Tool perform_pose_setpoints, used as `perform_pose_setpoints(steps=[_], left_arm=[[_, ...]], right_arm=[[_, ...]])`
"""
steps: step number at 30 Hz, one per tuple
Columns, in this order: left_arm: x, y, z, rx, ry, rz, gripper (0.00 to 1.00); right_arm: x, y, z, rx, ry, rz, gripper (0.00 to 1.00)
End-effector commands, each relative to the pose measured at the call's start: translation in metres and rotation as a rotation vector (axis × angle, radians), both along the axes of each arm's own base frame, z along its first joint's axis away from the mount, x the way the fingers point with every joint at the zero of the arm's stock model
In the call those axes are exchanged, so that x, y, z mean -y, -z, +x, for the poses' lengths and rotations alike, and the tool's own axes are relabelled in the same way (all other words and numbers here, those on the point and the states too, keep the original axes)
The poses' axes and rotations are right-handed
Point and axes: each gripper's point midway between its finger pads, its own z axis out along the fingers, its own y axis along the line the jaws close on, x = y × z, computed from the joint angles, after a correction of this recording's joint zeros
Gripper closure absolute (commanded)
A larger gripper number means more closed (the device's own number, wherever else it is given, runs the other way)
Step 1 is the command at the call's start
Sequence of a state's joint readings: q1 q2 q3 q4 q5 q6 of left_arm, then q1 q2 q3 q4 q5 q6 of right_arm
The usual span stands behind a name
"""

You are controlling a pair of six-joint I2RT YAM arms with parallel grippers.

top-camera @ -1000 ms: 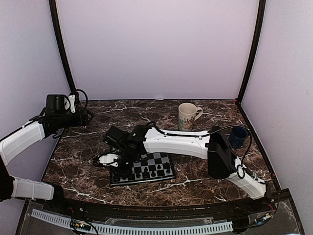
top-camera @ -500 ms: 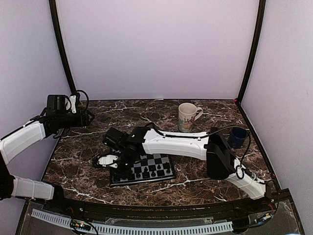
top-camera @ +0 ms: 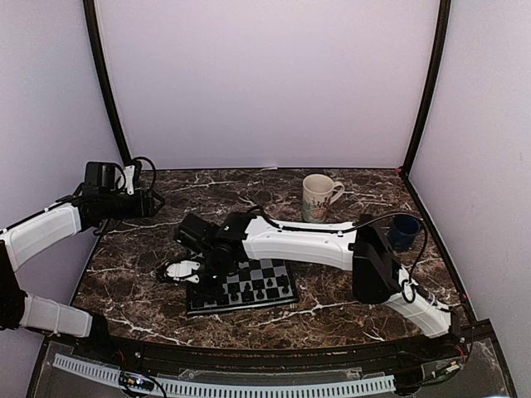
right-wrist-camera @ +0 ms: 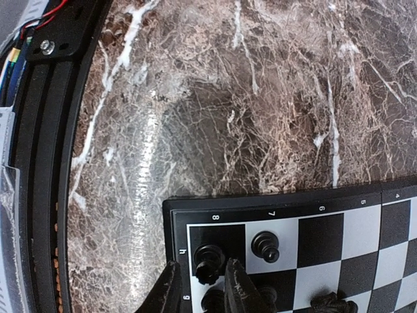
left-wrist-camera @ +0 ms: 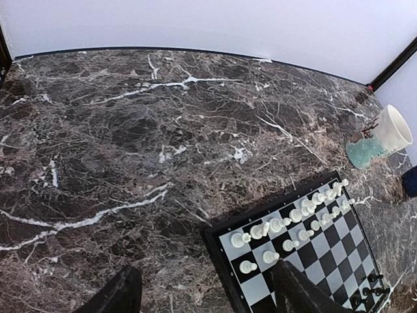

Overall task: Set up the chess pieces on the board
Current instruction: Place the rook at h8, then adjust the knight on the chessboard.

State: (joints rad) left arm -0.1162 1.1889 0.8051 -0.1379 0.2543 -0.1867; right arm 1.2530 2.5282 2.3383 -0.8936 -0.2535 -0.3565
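The board point(top-camera: 267, 270) lies at the table's front centre. White chess pieces point(left-wrist-camera: 294, 217) stand in two rows along its far side in the left wrist view. Black pieces point(top-camera: 249, 292) line the near side. My right gripper point(right-wrist-camera: 202, 290) hangs low over the board's left front corner point(right-wrist-camera: 176, 215). Its fingers stand slightly apart on either side of a black piece point(right-wrist-camera: 208, 261) that stands on the corner square, with a black pawn point(right-wrist-camera: 265, 246) beside it. My left gripper point(left-wrist-camera: 207, 301) hovers open and empty over the bare table, left of the board.
A cream mug point(top-camera: 319, 196) stands at the back centre right, and a dark blue cup point(top-camera: 405, 230) sits near the right wall. The right arm point(top-camera: 299, 240) stretches across above the board. The enclosure's walls close in the table on three sides.
The right fingers have parted from the black piece on the corner square. The left arm has shifted a little to the right.
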Motion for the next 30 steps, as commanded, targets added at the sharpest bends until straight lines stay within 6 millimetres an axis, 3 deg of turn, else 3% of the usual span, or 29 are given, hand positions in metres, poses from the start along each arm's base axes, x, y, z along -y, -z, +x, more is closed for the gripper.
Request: perform_pose_setpoints(steps=[1,6,12,15,18,23,30], left_arm=[[0.029,-0.008,-0.007,-0.001,0.124,-0.023,0.29],[0.065,-0.008,-0.023,-0.024,0.235,0.012,0.37],[0.091,0.003,-0.052,-0.059,0.304,0.007,0.42],[0.103,0.011,-0.069,-0.077,0.349,0.021,0.42],[0.116,0.027,-0.086,-0.114,0.394,0.046,0.42],[0.133,0.064,-0.108,-0.202,0.433,0.152,0.45],[0.155,0.1,-0.122,-0.272,0.457,0.285,0.46]], right_arm=[[0.001,-0.082,-0.002,-0.007,-0.004,0.133,0.75],[0.032,-0.121,0.022,-0.05,0.039,0.183,0.74],[0.093,-0.146,0.084,-0.088,0.194,0.258,0.74],[0.132,-0.147,0.123,-0.139,0.293,0.293,0.74],[0.162,-0.138,0.144,-0.168,0.355,0.306,0.74],[0.192,-0.118,0.153,-0.228,0.408,0.317,0.74],[0.196,-0.101,0.148,-0.249,0.403,0.31,0.74]])
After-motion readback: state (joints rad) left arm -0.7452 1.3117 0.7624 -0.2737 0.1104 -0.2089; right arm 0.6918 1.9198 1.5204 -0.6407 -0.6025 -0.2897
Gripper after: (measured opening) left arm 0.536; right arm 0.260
